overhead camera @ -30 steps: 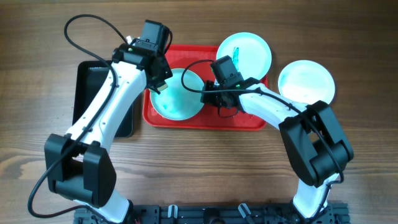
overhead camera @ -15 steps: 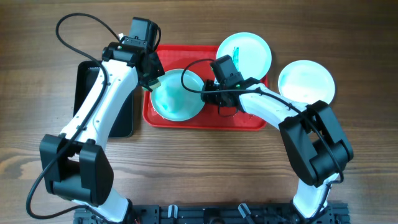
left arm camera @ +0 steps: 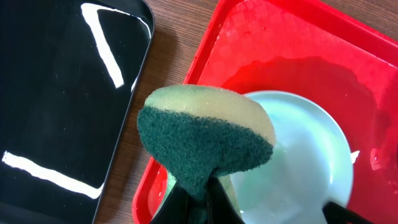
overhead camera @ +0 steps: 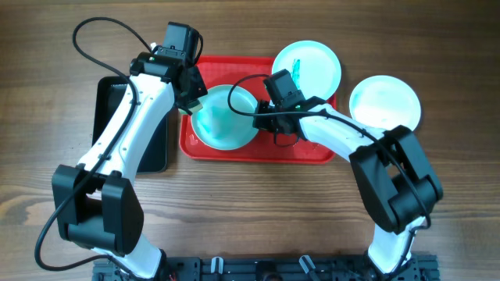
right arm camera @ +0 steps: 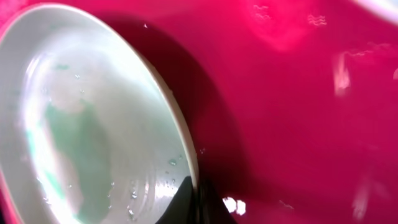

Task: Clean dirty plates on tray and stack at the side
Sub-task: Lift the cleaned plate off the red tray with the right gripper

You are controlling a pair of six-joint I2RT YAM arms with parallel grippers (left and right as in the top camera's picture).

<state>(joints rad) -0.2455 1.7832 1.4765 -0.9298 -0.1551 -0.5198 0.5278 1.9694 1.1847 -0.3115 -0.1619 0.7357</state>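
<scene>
Though wet, glossy round plate (overhead camera: 226, 129)

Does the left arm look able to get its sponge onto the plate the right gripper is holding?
Probably yes: the left gripper holds the sponge by the plate's left edge, the plate's face is uncovered, and the right gripper pinches only its opposite rim.
</scene>
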